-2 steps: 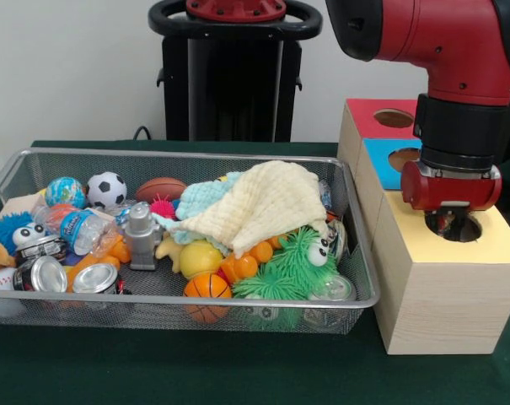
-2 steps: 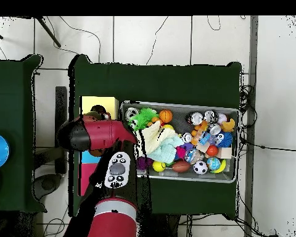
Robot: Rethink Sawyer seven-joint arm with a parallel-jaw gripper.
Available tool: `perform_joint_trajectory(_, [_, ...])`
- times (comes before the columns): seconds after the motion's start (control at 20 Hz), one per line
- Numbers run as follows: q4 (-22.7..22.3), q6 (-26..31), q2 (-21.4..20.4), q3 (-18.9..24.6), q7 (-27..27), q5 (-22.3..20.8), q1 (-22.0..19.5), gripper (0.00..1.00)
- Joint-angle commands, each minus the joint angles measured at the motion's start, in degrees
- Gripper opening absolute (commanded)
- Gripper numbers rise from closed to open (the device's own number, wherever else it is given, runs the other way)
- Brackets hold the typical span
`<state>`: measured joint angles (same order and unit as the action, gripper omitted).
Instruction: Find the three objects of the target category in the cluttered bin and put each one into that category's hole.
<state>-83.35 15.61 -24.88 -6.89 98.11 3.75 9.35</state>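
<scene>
balls [image 1: 107, 189]: at least 6 | cans [image 1: 95, 278]: at least 4 | cloths [image 1: 267, 202]: 2 | bin [image 1: 179, 153]: 1

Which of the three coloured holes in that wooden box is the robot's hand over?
The hand is over the yellow-topped hole, the one nearest the camera in the front view. The blue hole and the red hole lie behind it, uncovered.

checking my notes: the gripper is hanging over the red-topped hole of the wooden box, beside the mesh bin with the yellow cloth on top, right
Not quite. In the front view the gripper hangs over the hole in the yellow-topped section of the wooden box, not the red-topped one, which lies at the far end. The rest holds: the mesh bin sits beside the box with the yellow cloth on top.
</scene>
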Motion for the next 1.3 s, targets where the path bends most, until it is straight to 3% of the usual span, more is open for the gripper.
perform_joint_trajectory(0.05, [-4.93, 3.24, 5.87, 1.54, 7.13, -2.01, -0.98, 1.00])
perform_joint_trajectory(0.15, [-5.00, 3.01, 5.82, 1.68, 7.06, -2.06, -1.07, 1.00])
perform_joint_trajectory(0.2, [-4.97, 3.16, 5.81, 1.89, 6.97, -2.04, -1.19, 0.00])
perform_joint_trajectory(0.6, [-4.79, 3.48, 5.29, 1.48, 6.98, -2.07, -0.96, 0.00])
perform_joint_trajectory(0.9, [-6.00, 8.34, 0.64, 2.46, 5.94, -1.17, -1.73, 0.00])
perform_joint_trajectory(1.3, [-6.54, 7.65, -0.22, 3.16, 5.65, -1.20, -2.11, 0.00])
